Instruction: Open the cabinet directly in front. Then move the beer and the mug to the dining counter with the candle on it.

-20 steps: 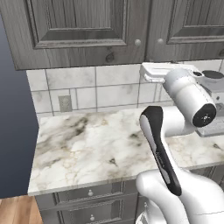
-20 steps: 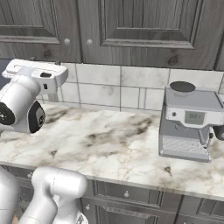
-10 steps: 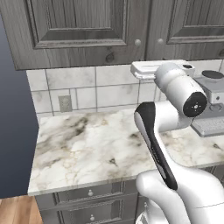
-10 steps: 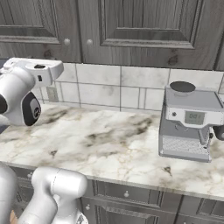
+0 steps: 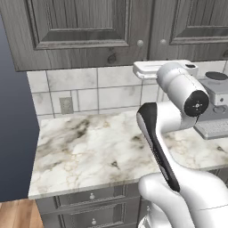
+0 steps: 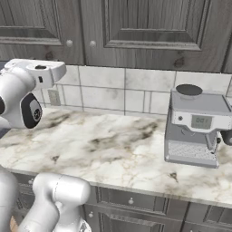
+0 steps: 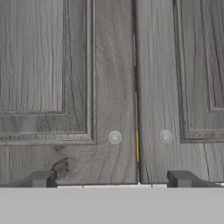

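The cabinet is a dark grey wood-grain wall unit, and both of its raised-panel doors are closed. Its two round silver knobs sit either side of the centre seam. My gripper faces the doors just below the knobs, open, with nothing between its fingertips. In the left base view the white hand hovers under the cabinet, below the knobs. The right base view has the hand under the cabinet. The beer, mug, dining counter and candle are out of view.
A marble worktop backed by wall tiles runs under the cabinet. A silver coffee machine stands on its right part. A wall outlet is set in the tiles. Grey drawers with small knobs lie below the worktop.
The hand has swung a little to the left under the cabinet doors and then held still. The doors stay closed and the gripper stays open.
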Controlling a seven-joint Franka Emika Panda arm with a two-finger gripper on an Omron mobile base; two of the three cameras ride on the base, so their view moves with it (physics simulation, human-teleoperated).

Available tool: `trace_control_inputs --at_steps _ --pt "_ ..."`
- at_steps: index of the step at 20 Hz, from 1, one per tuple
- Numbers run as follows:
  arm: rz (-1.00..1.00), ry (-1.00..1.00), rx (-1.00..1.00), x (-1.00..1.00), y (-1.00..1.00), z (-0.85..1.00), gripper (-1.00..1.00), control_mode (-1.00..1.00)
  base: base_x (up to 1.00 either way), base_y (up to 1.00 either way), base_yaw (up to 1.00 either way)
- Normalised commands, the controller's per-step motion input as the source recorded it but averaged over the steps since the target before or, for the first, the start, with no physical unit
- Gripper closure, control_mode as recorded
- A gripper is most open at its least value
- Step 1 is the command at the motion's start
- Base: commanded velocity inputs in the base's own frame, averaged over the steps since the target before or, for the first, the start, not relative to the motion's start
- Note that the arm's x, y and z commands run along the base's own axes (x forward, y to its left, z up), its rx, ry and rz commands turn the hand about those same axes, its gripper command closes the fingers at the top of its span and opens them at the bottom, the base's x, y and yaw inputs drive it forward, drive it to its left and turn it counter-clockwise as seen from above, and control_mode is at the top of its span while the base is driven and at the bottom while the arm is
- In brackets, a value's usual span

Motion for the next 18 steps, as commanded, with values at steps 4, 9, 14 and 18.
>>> trace_control_inputs --at_steps 4,9,14,18 --pt "0.00 0.00 0.00 0.06 0.00 0.00 -1.00 -1.00 0.00 0.00 0.00" --pt "0.00 0.08 0.00 0.49 0.00 0.00 -1.00 -1.00 0.00 0.00 0.00" --pt "0.00 0.08 0.00 0.54 0.00 0.00 -1.00 -1.00 0.00 0.00 0.00" --pt "0.00 -0.03 0.02 0.30 0.00 0.10 -1.00 -1.00 0.00 0.00 0.00"
